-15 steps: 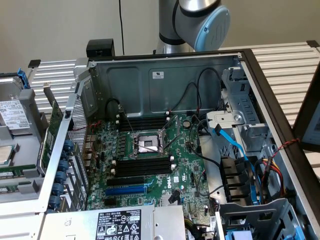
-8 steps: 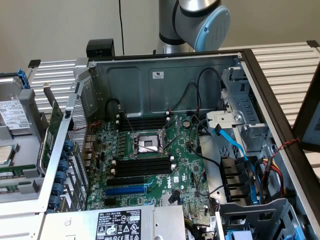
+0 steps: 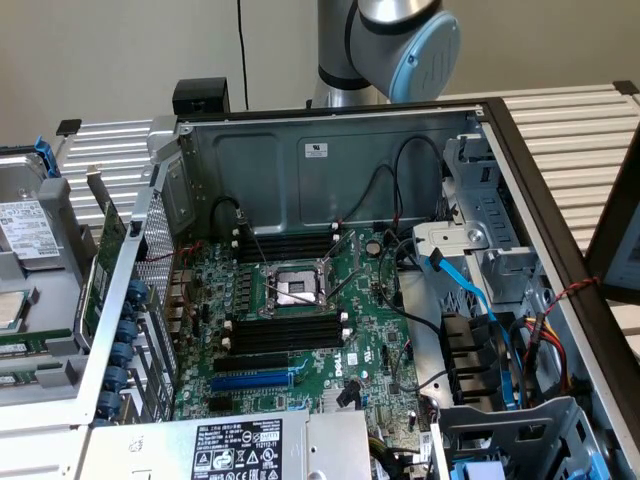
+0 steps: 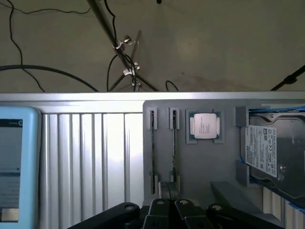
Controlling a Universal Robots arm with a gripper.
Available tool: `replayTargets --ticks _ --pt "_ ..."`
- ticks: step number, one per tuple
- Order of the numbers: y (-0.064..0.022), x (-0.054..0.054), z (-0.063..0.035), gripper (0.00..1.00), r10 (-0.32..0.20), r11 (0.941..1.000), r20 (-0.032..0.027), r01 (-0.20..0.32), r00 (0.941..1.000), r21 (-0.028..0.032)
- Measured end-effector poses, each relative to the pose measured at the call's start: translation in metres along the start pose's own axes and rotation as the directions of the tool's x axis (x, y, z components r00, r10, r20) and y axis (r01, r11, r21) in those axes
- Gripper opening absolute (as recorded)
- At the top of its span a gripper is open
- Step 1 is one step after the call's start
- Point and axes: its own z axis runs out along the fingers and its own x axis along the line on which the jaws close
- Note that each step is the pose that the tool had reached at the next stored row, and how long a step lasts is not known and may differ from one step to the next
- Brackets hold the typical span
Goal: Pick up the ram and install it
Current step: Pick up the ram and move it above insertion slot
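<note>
The ram (image 3: 103, 268), a long green stick, stands on edge in the grey parts tray (image 3: 40, 380) outside the case, at the exterior view's left. In the wrist view the same tray (image 4: 214, 162) has two narrow holder slots, and a thin stick (image 4: 174, 143) shows edge-on in each of them. My gripper (image 4: 170, 206) hangs above the near ends of those slots. Its black fingers (image 4: 157, 207) are shut together with nothing between them. Inside the open case, the motherboard's long black memory slots (image 3: 285, 335) lie beside the processor socket (image 3: 292, 288).
A loose processor (image 4: 205, 126) and a hard drive (image 4: 269, 152) sit in the tray beside the slots. A blue expansion slot (image 3: 262, 381), cables and a drive cage (image 3: 500, 300) crowd the case. A light-blue-framed device (image 4: 16, 167) lies on the slatted table (image 4: 95, 157).
</note>
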Motion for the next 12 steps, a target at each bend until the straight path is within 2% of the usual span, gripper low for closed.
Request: replayTargets --ticks 3,4,5,6,7,9,12 --pt "0.0007 0.0 0.0041 0.11 -0.002 1.0 0.0 0.002 1.0 0.0034" --pt "0.0011 0.0 0.0056 0.17 -0.003 1.0 0.0002 0.003 1.0 0.0049" --pt "0.0014 0.0 0.0074 0.17 -0.003 1.0 0.0005 0.003 1.0 0.0056" --pt "0.0015 0.0 0.0093 0.24 -0.003 1.0 0.0008 0.003 1.0 0.0059" --pt "0.0016 0.0 0.011 0.24 -0.004 1.0 0.0008 0.004 1.0 0.0058" --pt "0.0016 0.0 0.0146 0.36 -0.005 1.0 0.0009 0.005 1.0 0.0059" --pt "0.0016 0.0 0.0201 0.36 -0.01 0.9999 0.0008 0.01 1.0 0.006"
